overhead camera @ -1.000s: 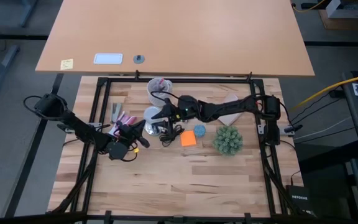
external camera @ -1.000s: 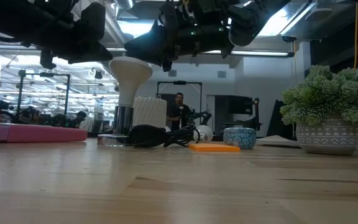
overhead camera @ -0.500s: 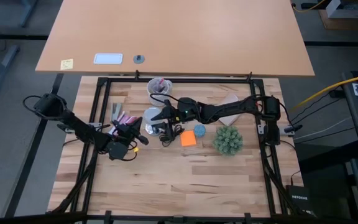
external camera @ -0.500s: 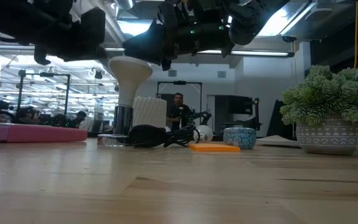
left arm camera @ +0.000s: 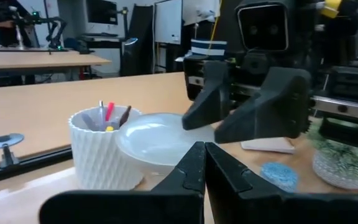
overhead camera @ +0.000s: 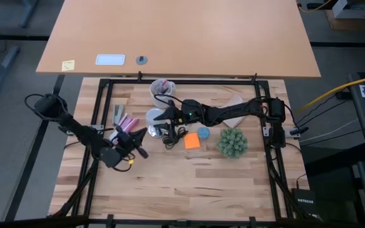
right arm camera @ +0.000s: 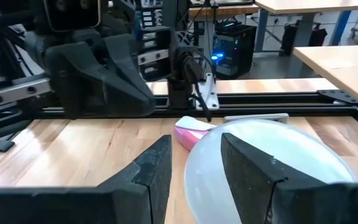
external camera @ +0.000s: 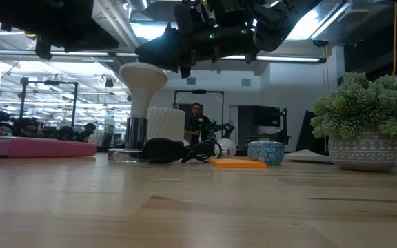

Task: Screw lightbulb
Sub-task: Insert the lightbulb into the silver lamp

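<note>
The white lightbulb (overhead camera: pixel 154 117) stands upright, dome up, its narrow base in the silver socket (external camera: pixel 136 132) on the wooden table. My right gripper (right arm camera: pixel 194 168) is level and open. Its fingers hang just above the dome (external camera: pixel 143 76) and nothing is between them. The dome also fills the lower right of the right wrist view (right arm camera: pixel 272 155). My left gripper (overhead camera: pixel 142 133) is shut and empty. It sits to the bulb's near left, pointing level at the dome (left arm camera: pixel 160 140).
A white cup of pens (overhead camera: pixel 161 87) stands behind the bulb, and a pink case (overhead camera: pixel 127 122) lies to its left. To its right are a black cord (overhead camera: pixel 172 134), an orange sticky note (overhead camera: pixel 192 140), a blue dish (overhead camera: pixel 203 132) and a potted plant (overhead camera: pixel 232 142).
My left gripper, still shut, has drawn back from the bulb toward the table's near left. It has risen a little and turned slightly. The bulb and my right gripper have stayed where they were.
</note>
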